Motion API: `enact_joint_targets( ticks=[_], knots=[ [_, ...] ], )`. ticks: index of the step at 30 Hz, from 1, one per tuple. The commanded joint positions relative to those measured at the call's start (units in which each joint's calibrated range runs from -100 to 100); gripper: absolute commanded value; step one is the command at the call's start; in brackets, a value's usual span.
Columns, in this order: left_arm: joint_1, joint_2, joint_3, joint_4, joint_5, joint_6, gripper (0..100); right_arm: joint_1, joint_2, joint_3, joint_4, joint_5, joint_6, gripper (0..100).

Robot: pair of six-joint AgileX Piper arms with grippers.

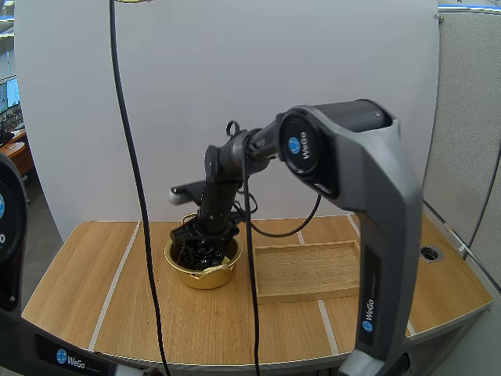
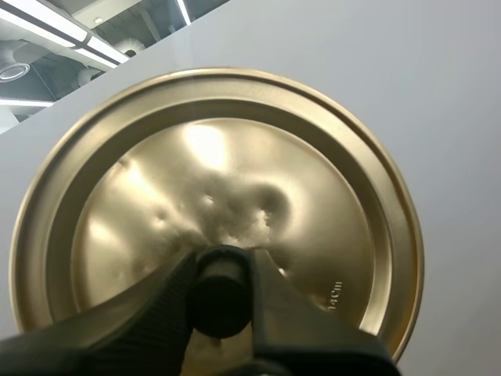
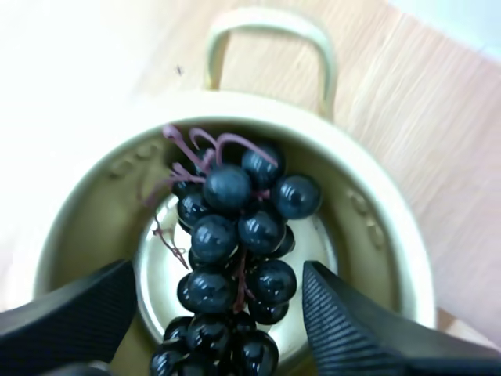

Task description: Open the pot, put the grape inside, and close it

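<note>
The gold pot [image 1: 205, 276] stands uncovered on the table, left of the tray. My right gripper [image 1: 203, 241] reaches down into its mouth. Seen from the right wrist, a bunch of dark grapes [image 3: 235, 235] lies inside the pot [image 3: 380, 219] on its bottom. The right gripper [image 3: 218, 276] is open, one finger on each side of the bunch and neither pressing it. My left gripper [image 2: 222, 296] is shut on the black knob [image 2: 221, 291] of the gold lid [image 2: 313, 196], which it holds up in the air away from the pot.
A shallow wooden tray [image 1: 309, 270] lies right of the pot. Bare wooden tabletop [image 1: 102, 282] stretches to the pot's left and front. My left arm's base [image 1: 8, 235] sits at the far left edge.
</note>
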Motion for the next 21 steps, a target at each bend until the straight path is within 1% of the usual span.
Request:
enact_joint_targets(
  ticks=[1,11,21],
  knots=[
    [-0.21,-0.38,-0.40,0.40,-2.77,-0.28,0,0.01,-9.20,0.00,-0.26,-0.53,-0.20,100],
    [-0.21,-0.38,-0.40,0.40,-2.77,-0.28,0,0.01,-21.75,0.00,-0.26,3.36,-0.31,100],
    [-0.21,-0.38,-0.40,0.40,-2.77,-0.28,0,0.01,-35.02,0.00,-0.49,12.04,-0.39,100]
  ],
)
